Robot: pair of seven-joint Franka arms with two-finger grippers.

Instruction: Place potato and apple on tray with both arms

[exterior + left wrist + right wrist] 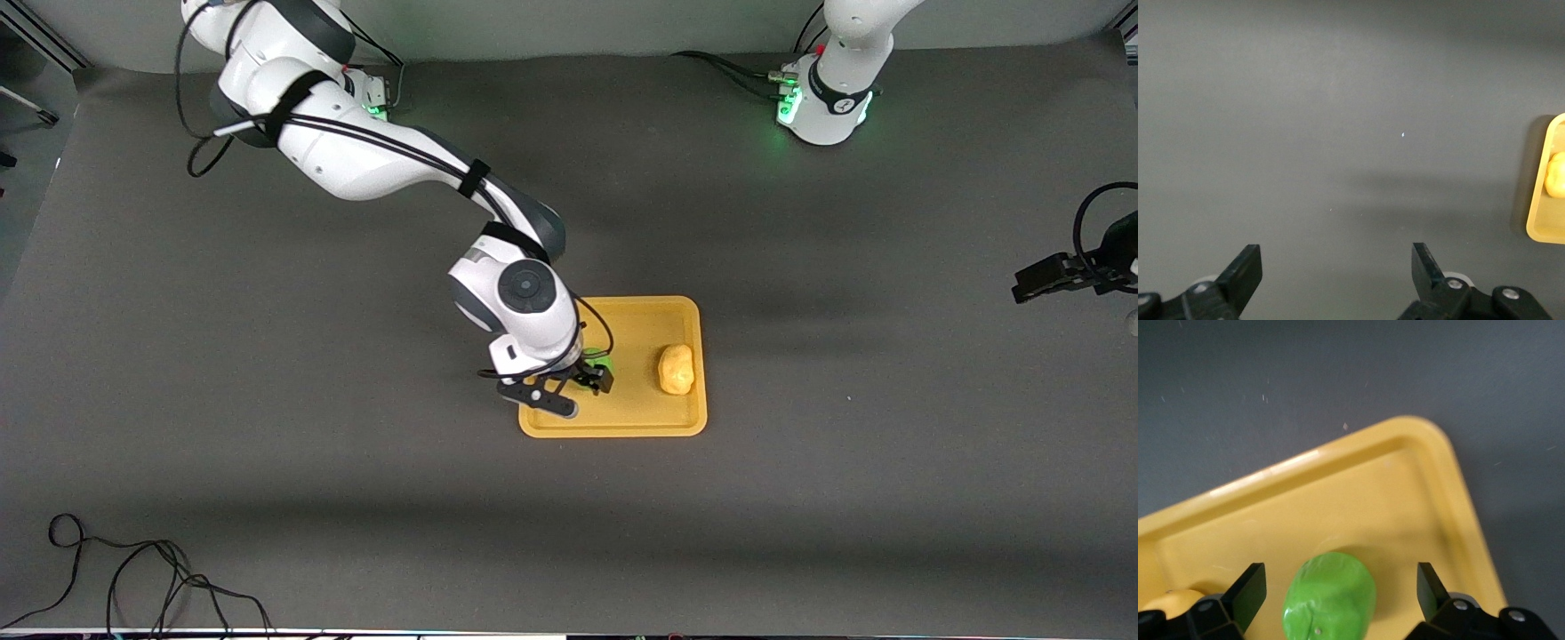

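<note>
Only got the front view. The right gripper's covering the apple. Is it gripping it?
Observer: No. The right wrist view shows the right gripper open, with the apple between its fingers and a gap on each side.
Operator: Apple down on the tray?
Observer: It looks to be resting on the tray floor, near a rounded corner.
Operator: Left gripper?
Observer: The left gripper is open and holds nothing, over bare table.

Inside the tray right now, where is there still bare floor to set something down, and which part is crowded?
On the tray, bare floor lies between the potato and the apple, and along the rim toward the arm bases. The corner under the open right gripper, around the apple, is crowded. The left gripper waits open over bare table.
</note>
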